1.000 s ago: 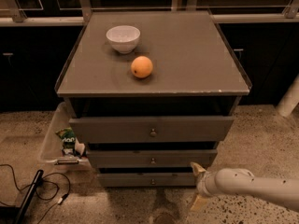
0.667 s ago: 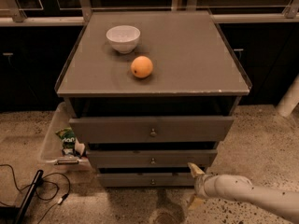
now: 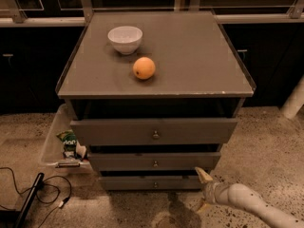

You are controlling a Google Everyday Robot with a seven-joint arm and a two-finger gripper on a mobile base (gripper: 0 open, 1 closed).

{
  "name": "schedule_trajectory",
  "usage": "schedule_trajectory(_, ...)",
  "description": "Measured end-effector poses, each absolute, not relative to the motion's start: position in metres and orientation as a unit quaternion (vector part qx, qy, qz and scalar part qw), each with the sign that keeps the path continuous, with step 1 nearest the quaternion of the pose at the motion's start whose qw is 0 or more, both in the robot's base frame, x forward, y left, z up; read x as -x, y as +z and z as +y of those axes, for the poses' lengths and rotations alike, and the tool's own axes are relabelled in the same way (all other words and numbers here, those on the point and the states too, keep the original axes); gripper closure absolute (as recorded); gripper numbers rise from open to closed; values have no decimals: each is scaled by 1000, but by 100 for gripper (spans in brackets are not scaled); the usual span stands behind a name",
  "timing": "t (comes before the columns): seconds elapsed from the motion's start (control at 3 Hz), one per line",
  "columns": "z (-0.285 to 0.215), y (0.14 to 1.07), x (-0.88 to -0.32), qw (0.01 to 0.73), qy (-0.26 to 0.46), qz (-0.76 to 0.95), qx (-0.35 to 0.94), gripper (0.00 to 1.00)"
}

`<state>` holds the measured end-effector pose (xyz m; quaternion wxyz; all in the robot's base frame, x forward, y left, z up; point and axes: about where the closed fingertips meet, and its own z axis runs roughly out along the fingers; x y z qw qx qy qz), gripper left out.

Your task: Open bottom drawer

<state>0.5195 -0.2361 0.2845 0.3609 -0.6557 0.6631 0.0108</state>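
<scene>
A grey cabinet stands with three drawer fronts stacked. The bottom drawer (image 3: 142, 183) is the narrowest and lowest, with a small round metal knob (image 3: 155, 185), and its front sits nearly flush under the middle drawer (image 3: 155, 161). My gripper (image 3: 202, 191) is low near the floor, just off the right end of the bottom drawer's front. Its two yellowish fingertips (image 3: 204, 175) are spread apart with nothing between them. The white arm (image 3: 256, 205) runs off to the lower right.
A white bowl (image 3: 125, 38) and an orange (image 3: 144, 68) sit on the cabinet top (image 3: 190, 56). A clear plastic bin (image 3: 53, 141) with snack packets stands left of the cabinet. Black cables (image 3: 33, 194) lie on the floor at left. A white post (image 3: 294, 101) stands at right.
My gripper and arm have moved lower, still near the right end of the bottom drawer. The drawers have not moved.
</scene>
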Motion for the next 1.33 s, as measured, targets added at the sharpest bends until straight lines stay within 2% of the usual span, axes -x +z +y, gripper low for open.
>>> schedule_trajectory(1.33,-244,204,-530,311,43,685,657,0)
